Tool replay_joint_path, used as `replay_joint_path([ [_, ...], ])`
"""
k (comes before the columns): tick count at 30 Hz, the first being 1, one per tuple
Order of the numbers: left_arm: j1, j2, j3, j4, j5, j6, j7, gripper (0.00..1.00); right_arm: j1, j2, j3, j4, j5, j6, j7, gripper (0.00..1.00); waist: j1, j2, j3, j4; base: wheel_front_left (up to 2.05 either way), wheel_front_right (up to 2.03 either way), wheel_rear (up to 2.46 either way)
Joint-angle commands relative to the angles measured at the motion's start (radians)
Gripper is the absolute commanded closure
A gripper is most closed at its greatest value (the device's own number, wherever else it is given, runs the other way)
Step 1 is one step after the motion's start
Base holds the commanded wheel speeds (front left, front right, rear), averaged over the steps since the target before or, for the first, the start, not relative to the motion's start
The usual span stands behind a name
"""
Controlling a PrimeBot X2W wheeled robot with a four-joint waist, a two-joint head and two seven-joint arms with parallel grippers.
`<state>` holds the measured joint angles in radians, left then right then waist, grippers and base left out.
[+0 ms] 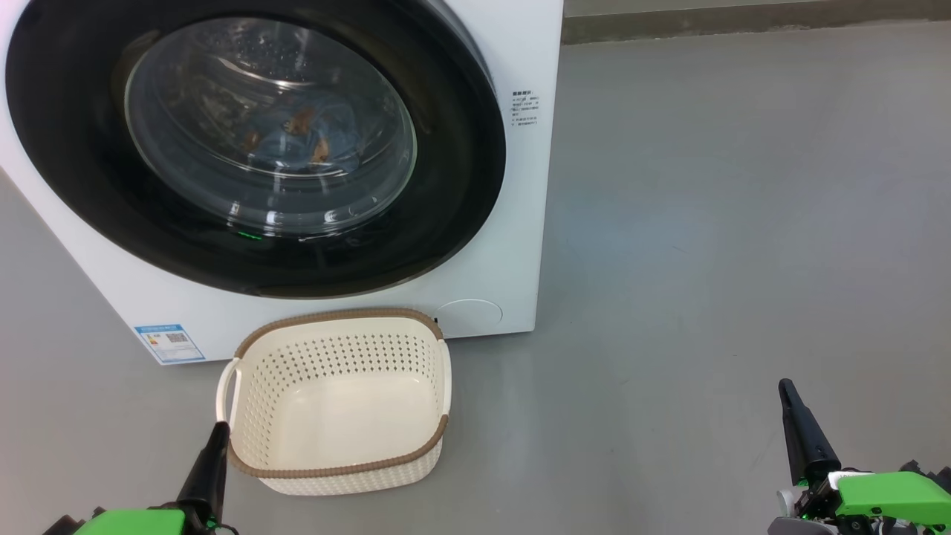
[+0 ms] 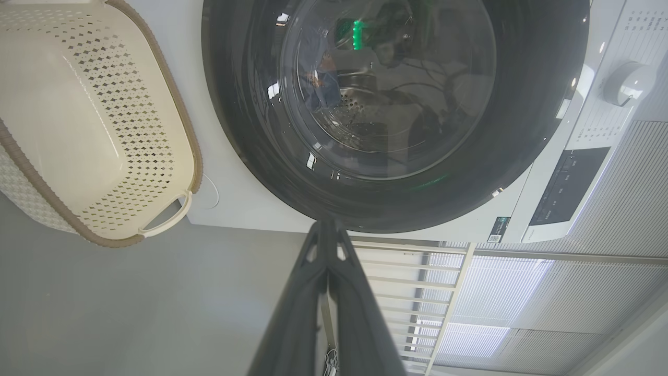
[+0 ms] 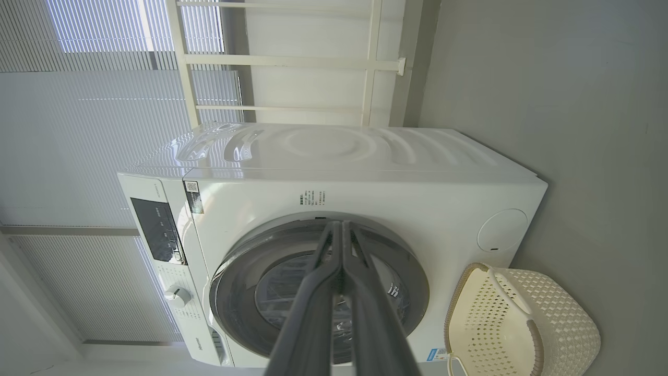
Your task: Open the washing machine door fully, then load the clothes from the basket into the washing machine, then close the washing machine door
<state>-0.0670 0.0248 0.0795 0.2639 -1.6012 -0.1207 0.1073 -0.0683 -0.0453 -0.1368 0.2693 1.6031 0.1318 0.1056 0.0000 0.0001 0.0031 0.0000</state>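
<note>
Nearest the robot, the left gripper (image 1: 219, 432) is hanging low at the lower left with its fingers (image 2: 308, 313) pressed together on nothing. The right gripper (image 1: 787, 395) is doing the same at the lower right, fingers (image 3: 313, 313) clenched and empty. Both are pointing towards the machine and touching none of the task's things.

Just beyond the left gripper, the basket (image 1: 338, 313) is sitting on the grey floor (image 1: 706, 223), its inside bare. Directly behind it, the washing machine door (image 1: 74, 186) is lying against the front of the washing machine (image 1: 513, 260). It looks closed. The clothes (image 1: 297, 137) are showing through the glass, resting inside the drum.

By my reading, the task is sitting at or very near its end. The remaining risk is that the door is only resting on its catch rather than latching. The pictures are not showing the latch, so it could swing out again. A second risk is the left gripper clipping the basket's near corner if it is moving forward or sideways from here.

Counting: two grippers, one basket, one door, one machine, one blue sticker (image 1: 169, 342). The clothes are showing as one blue bundle, and I cannot tell how many garments are making it up.
</note>
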Motion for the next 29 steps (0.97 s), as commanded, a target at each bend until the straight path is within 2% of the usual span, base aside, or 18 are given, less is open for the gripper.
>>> replay_joint_path([
  [1,-0.041,0.025,0.034,-0.019,-0.008,-0.01,0.006,1.0,-0.04,-0.005,0.022,-0.025,0.005,-0.001,0.008,1.0,0.0,-0.0001,0.0,0.0,0.0,0.0,0.0],
  [29,-0.041,0.025,0.034,-0.019,-0.008,-0.01,0.006,1.0,-0.04,-0.005,0.022,-0.025,0.005,-0.001,0.008,1.0,0.0,-0.0001,0.0,0.0,0.0,0.0,0.0],
])
